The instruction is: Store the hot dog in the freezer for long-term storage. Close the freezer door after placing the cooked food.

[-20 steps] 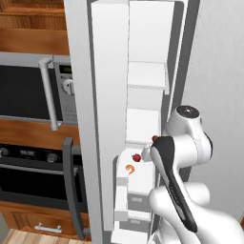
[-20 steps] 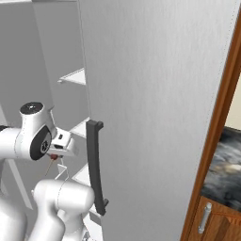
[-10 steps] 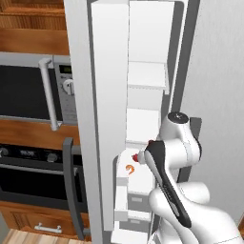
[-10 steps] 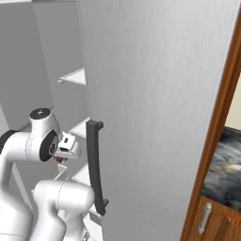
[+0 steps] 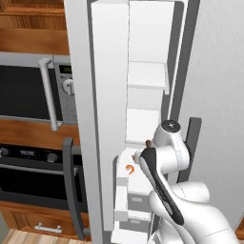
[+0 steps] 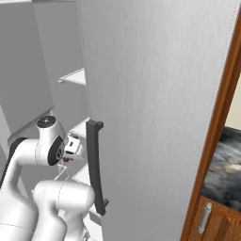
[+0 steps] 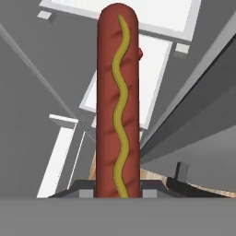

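The hot dog (image 7: 117, 92), reddish-brown with a wavy yellow mustard line, stands straight up from between my fingertips in the hand view. My gripper (image 7: 117, 191) is shut on its lower end. In the left base view the gripper (image 5: 143, 149) hangs at the mouth of the freezer (image 5: 143, 126), level with a middle white shelf, and the hot dog's dark tip (image 5: 148, 143) pokes out above it. The freezer door (image 5: 108, 95) stands wide open to the left, white inner side showing. In the right base view the gripper (image 6: 71, 145) sits just left of a dark handle.
The fridge's right door (image 6: 155, 94) is closed, and its dark bar handle (image 6: 95, 169) is close beside my arm. A small orange curved bit (image 5: 129, 169) lies low in the freezer. A microwave (image 5: 28, 90) and oven (image 5: 33, 176) stand left of the open door.
My arm has swung left and slightly down toward the freezer opening, carrying the hot dog closer to the middle shelf. The door has not moved.
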Motion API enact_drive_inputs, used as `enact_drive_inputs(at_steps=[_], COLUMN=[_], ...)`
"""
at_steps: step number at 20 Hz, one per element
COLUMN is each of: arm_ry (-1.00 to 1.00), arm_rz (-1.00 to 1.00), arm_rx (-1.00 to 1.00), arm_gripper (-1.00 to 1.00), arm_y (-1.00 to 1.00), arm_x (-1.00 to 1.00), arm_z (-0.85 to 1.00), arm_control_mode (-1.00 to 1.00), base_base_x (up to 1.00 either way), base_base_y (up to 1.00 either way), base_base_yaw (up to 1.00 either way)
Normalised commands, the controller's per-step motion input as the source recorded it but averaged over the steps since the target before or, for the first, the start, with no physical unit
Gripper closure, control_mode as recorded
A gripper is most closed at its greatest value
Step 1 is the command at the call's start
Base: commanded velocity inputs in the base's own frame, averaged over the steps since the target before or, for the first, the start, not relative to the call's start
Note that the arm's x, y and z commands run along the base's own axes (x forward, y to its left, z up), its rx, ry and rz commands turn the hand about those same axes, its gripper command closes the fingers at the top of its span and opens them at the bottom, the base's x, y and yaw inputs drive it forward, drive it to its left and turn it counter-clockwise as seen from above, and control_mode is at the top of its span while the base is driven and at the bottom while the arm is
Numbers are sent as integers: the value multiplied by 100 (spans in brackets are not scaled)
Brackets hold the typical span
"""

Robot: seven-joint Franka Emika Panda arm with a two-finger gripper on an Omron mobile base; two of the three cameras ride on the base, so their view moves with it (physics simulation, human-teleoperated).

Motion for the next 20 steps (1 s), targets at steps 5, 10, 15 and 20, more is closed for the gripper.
enact_drive_inputs(at_steps=[5,10,15,20], arm_ry=[-3,-8,-6,-15], arm_rz=[-10,-9,-8,-6], arm_rx=[0,1,0,2], arm_gripper=[100,100,100,100], arm_y=[1,11,1,1], arm_x=[39,24,25,21], arm_z=[-14,0,-7,-18], arm_control_mode=[-100,-100,-100,-100], base_base_x=[0,0,0,0], base_base_y=[0,0,0,0], base_base_yaw=[0,0,0,0])
